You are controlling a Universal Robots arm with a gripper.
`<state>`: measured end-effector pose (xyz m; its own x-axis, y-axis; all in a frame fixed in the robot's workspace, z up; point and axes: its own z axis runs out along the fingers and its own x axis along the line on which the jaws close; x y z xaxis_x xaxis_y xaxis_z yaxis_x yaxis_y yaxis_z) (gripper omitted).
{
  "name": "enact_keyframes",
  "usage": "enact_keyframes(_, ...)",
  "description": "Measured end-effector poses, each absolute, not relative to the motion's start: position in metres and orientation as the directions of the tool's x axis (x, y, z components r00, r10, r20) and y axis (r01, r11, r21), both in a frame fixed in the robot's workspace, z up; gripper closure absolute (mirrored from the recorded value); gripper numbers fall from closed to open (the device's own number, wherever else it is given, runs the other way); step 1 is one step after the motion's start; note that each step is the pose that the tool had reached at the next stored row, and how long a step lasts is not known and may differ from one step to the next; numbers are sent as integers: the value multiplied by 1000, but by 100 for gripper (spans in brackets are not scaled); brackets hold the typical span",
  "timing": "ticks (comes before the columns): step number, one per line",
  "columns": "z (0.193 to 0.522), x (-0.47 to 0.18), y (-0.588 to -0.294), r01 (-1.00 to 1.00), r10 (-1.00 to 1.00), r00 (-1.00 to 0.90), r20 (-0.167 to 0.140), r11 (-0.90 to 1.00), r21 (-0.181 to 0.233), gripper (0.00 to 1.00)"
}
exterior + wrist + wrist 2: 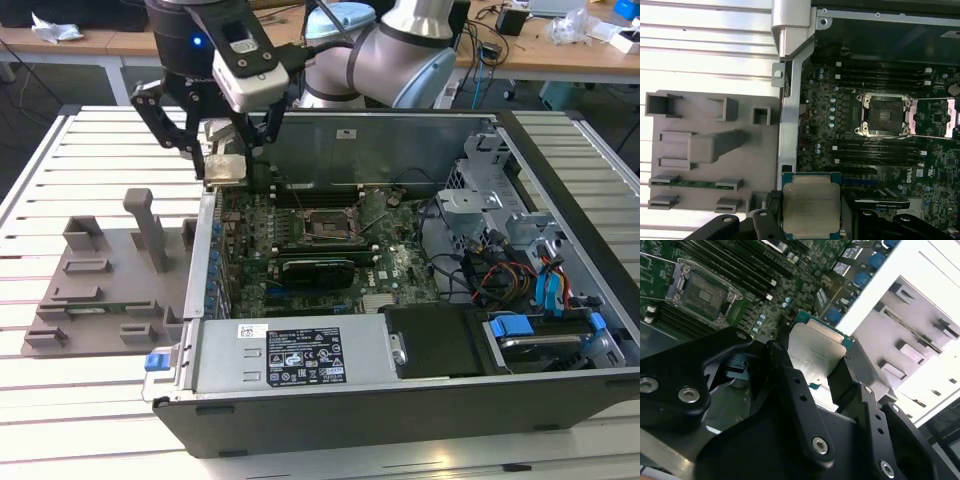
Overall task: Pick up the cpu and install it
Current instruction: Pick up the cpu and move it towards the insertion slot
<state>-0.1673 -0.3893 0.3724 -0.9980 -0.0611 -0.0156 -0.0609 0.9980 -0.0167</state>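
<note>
The open computer case point(560, 160) lies on its side on a slatted table point(60, 150). It contains a green motherboard point(400, 265). Near the board's centre is the dark square socket point(325, 228) with its metal bracket. A long black card point(318, 268) is seated just beside the socket. A labelled power supply unit point(290, 355) sits along the near wall. A metal drive cage point(500, 215) with blue and red cables is at the exterior view's right.

A grey fixture plate point(100, 300) lies on the table, just beside the case wall on the exterior view's left. One of its slots holds a thin green module point(690, 184).

The gripper point(225, 165) is about half open and grips the cpu point(225, 168) by two opposite edges. In both wrist views, one black finger point(785, 375) presses against each side of the chip. The silvery top plate faces the first wrist view. The cpu hangs in the air over the case wall next to the fixture plate, clear of the board below. It is well apart from the socket.
</note>
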Motion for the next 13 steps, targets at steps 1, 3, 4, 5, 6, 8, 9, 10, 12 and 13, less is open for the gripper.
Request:
enact_keyframes(1, 371, -163, -388, -61, -61, -998, -15, 998, -17, 45)
enact_keyframes(3, 368, -154, -386, -61, -61, -998, -13, 998, -17, 45)
enact_keyframes(4, 367, -152, -386, -61, -61, -998, -13, 998, -16, 45)
enact_keyframes(5, 366, -149, -385, -61, -61, -998, -13, 998, -17, 45)
enact_keyframes(6, 364, -146, -385, -61, -61, -998, -12, 998, -17, 45)
enact_keyframes(8, 363, -142, -385, -61, -61, -998, -12, 998, -17, 45)
enact_keyframes(9, 362, -140, -385, -61, -61, -998, -12, 998, -17, 45)
enact_keyframes(10, 361, -138, -385, -61, -61, -998, -12, 998, -17, 45)
enact_keyframes(12, 360, -133, -385, -61, -61, -998, -12, 998, -17, 45)
enact_keyframes(13, 359, -132, -385, -61, -61, -998, -12, 998, -17, 45)
